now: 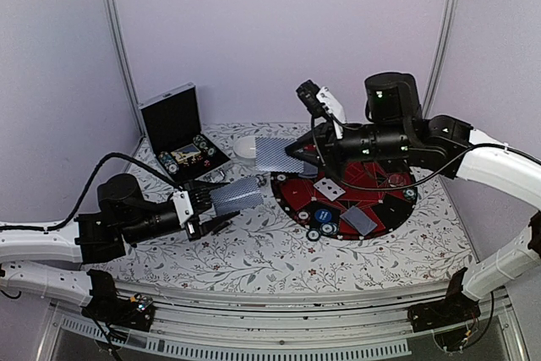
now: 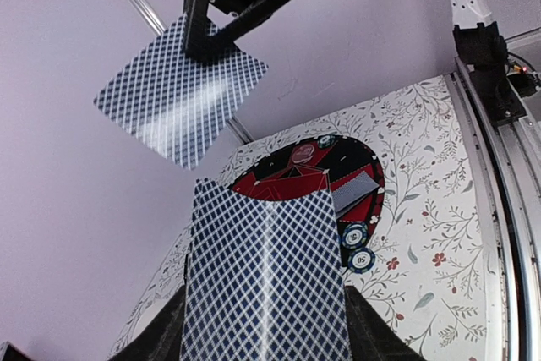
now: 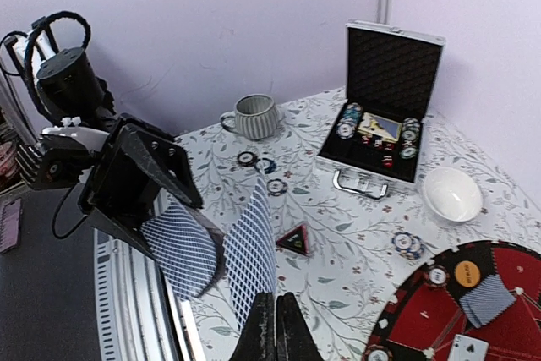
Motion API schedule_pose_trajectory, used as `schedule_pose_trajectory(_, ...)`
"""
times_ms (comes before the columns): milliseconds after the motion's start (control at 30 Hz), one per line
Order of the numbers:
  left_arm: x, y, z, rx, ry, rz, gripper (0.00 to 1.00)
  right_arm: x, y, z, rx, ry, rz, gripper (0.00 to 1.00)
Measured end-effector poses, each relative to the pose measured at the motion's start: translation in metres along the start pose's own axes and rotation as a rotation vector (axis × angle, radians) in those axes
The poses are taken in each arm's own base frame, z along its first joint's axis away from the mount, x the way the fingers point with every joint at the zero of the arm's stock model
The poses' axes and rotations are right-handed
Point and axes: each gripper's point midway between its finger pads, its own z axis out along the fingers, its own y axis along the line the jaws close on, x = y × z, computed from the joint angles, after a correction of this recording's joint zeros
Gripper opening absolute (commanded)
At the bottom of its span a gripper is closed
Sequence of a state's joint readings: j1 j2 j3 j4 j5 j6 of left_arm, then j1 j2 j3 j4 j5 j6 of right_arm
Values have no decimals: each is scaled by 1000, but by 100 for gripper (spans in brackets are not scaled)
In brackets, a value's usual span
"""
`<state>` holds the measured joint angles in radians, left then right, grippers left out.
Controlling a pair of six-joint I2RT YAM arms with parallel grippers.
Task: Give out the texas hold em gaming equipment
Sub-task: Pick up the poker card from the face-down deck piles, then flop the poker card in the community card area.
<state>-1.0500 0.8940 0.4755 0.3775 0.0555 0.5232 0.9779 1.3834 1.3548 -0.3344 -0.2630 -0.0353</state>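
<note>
My right gripper [image 3: 275,302] is pinched shut on one card [image 3: 252,251]; my left gripper [image 1: 215,209], half open, clamps a stack of cards [image 1: 238,199]. Beyond the right fingertips, the open case [image 3: 393,65] holds chips [image 3: 348,122].

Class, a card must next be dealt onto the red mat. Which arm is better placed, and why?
Right. The right gripper is shut on a single card near the edge of the mat; the left gripper holds the deck, farther from it.
</note>
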Motion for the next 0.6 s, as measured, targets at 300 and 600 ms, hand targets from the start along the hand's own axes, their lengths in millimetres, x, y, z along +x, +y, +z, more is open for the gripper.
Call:
schedule_pose_trajectory(300, -1, -2, 0, 10, -7, 0, 52, 12, -162, -82, 545, -15, -39, 2)
schedule_pose_trajectory(600, -2, -2, 0, 9, -8, 1, 52, 171, -320, -18, 697, 446, -258, 2)
